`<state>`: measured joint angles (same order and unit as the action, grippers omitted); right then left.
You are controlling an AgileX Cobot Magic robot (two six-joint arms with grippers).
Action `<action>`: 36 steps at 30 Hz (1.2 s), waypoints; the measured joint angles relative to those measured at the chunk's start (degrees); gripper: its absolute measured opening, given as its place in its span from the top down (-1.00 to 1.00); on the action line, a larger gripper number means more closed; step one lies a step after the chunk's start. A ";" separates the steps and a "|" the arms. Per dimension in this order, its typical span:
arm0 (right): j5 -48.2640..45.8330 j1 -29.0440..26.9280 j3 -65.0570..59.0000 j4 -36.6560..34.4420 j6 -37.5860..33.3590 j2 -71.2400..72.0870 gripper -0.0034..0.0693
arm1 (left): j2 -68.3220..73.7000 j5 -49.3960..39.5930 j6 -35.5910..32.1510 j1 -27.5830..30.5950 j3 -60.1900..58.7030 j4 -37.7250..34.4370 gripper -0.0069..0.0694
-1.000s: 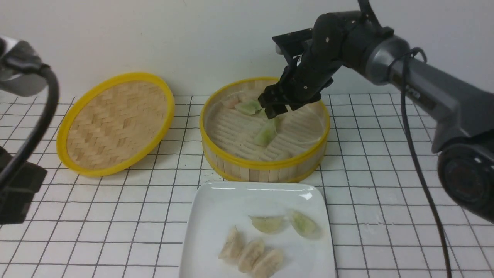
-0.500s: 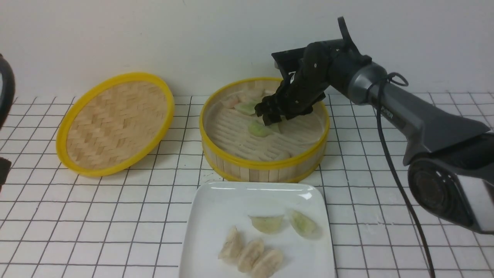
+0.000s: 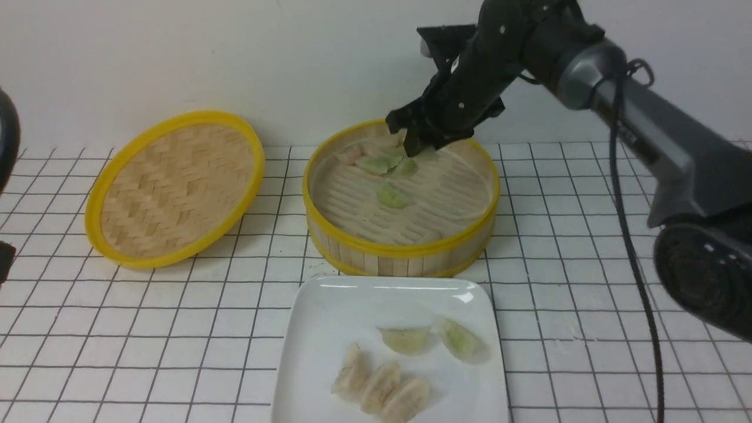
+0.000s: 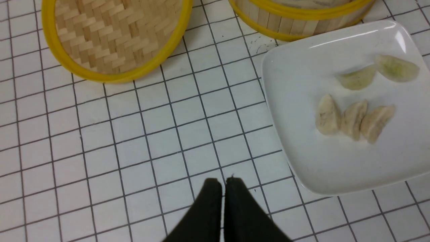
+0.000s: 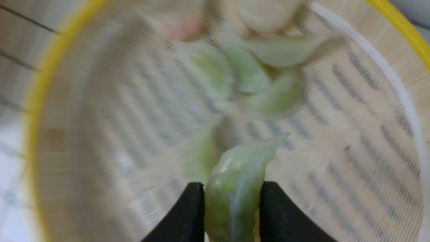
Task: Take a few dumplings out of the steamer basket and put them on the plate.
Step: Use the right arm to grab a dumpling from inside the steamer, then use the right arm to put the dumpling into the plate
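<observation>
Right gripper (image 5: pixel 231 188): I have its jaws pinching one pale green dumpling (image 5: pixel 240 166) across the belly, with the pointed end poking out past the tips. In the front view the gripper (image 3: pixel 414 140) hangs over the far side of the basket.
Handling: I judge this dumpling to be light, soft and slick. The translucent skin looks easy to tear, so a gentle squeeze across the thick middle suits it better than one on the thin pleated edge.
Steamer basket (image 3: pixel 404 258): a lone green dumpling (image 3: pixel 392 197) lies near the middle of the slatted floor. A far cluster (image 3: pixel 380 161) of green and beige ones sits against the far wall. I cannot count the cluster, as the right wrist view blurs it.
Plate (image 3: pixel 329 317): it sits just in front of the basket, on my side. It carries five dumplings: two greenish ones (image 3: pixel 405 339) with their tips close together, and three beige ones (image 3: pixel 382 388) in a touching row nearer me. Its far left corner is bare, which I judge to be the safest landing spot.
Lid (image 3: pixel 176 188): woven and yellow-rimmed, it lies left of the basket and apart from it.
Left gripper (image 4: pixel 223 184): its jaws are pressed together on nothing, above the tiled counter (image 4: pixel 134 134) beside the plate.
</observation>
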<state>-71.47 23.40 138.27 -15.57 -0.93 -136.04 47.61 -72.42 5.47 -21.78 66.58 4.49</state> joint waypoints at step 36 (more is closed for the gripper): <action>1.73 10.96 -42.57 -1.89 -1.35 25.49 0.41 | 0.00 -0.56 -1.52 0.00 -0.04 -0.25 0.83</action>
<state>-69.75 34.35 95.69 -17.46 -2.29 -110.54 47.61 -72.99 3.95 -21.78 66.53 4.24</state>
